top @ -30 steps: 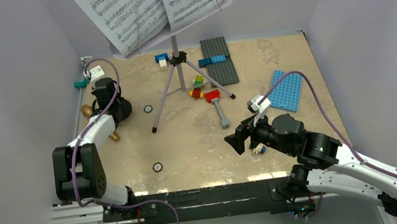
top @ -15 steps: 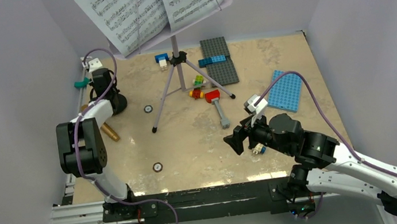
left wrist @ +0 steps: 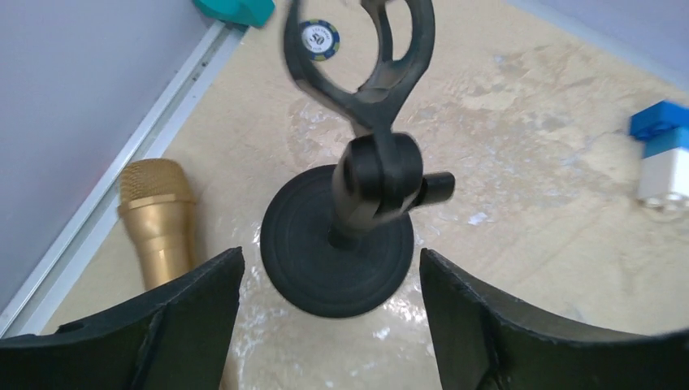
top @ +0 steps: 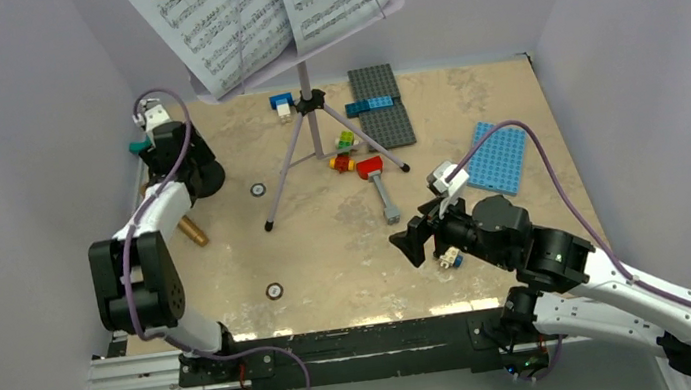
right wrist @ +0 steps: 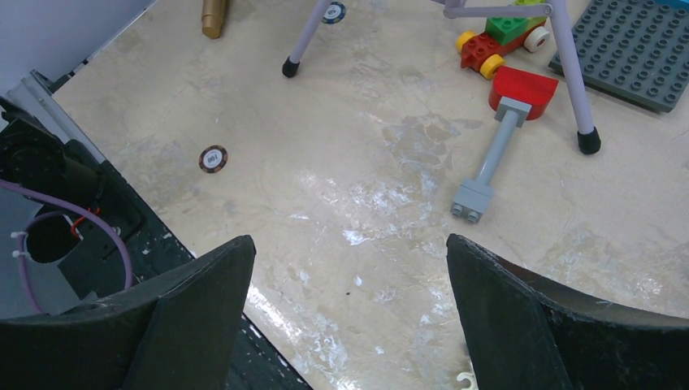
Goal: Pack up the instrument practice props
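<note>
Black mic stand [left wrist: 337,260] stands at the table's [left wrist: 528,162] far-left corner. The left arm stretches out over it, left gripper [left wrist: 331,337] spread wide either side of the round base, not touching. Gold microphone [left wrist: 158,215] lies just left. Chip [left wrist: 318,38] behind reads "50". Right gripper [right wrist: 345,325] gapes wide, empty.

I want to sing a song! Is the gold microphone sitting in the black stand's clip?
No, the gold microphone lies flat beside the black mic stand, and the stand's clip is empty.
</note>
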Available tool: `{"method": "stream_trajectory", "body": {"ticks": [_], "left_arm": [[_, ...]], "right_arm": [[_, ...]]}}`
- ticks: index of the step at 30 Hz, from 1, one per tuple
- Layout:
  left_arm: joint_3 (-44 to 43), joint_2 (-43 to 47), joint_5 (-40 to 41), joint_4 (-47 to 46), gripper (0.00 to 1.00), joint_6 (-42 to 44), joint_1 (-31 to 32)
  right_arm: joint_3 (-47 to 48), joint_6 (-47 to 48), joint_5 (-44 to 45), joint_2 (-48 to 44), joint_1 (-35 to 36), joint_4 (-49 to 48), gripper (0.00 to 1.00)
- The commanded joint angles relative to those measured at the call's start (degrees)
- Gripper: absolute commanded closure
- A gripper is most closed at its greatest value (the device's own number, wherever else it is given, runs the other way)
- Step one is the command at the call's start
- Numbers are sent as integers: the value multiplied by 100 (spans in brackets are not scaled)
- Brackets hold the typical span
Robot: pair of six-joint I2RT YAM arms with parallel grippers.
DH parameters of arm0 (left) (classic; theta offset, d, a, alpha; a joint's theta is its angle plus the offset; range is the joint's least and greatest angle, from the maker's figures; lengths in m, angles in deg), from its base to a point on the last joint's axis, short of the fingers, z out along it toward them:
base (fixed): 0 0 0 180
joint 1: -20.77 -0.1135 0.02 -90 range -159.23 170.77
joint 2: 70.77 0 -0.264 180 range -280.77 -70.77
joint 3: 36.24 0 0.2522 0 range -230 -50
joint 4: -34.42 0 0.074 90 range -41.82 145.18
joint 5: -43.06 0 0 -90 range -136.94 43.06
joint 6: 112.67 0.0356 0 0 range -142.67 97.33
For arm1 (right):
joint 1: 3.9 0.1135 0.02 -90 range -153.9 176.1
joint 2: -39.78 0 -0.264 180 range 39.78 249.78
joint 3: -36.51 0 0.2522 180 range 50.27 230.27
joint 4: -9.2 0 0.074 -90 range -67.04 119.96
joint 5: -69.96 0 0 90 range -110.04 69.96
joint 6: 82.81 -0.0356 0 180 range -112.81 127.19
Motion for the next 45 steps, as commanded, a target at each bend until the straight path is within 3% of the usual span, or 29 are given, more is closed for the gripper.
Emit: {"method": "stream_trajectory", "body": {"ticks": [1, 5, 11, 17, 23, 36, 45], "left_arm": [[146, 1311, -46, 755, 16, -769, -9], [563, 2499, -273, 1054, 14, -1079, 163], [1556, 3758, -1475, -596, 14, -786, 1250], [2329, 3646, -3070, -2472, 20, -442, 1991], [2582, 2853, -3625, -3543, 24, -280, 2183], [2092, 1516, -2699, -3524, 31, 487, 2418], [2016, 895, -2185, -3599, 49, 573, 2434]], "right_arm": [[244, 21, 51, -46, -37, -86, 7], [131, -109, -11, 6, -34, -162, 7], [-91, -468, -613, 502, -397, -451, 6], [-56, -596, -706, 440, -500, -437, 6], [-96, -601, -487, 370, -532, -301, 6], [206, -603, -298, 670, -592, -329, 7], [595, -920, -62, 1441, -1284, -922, 9]]}}
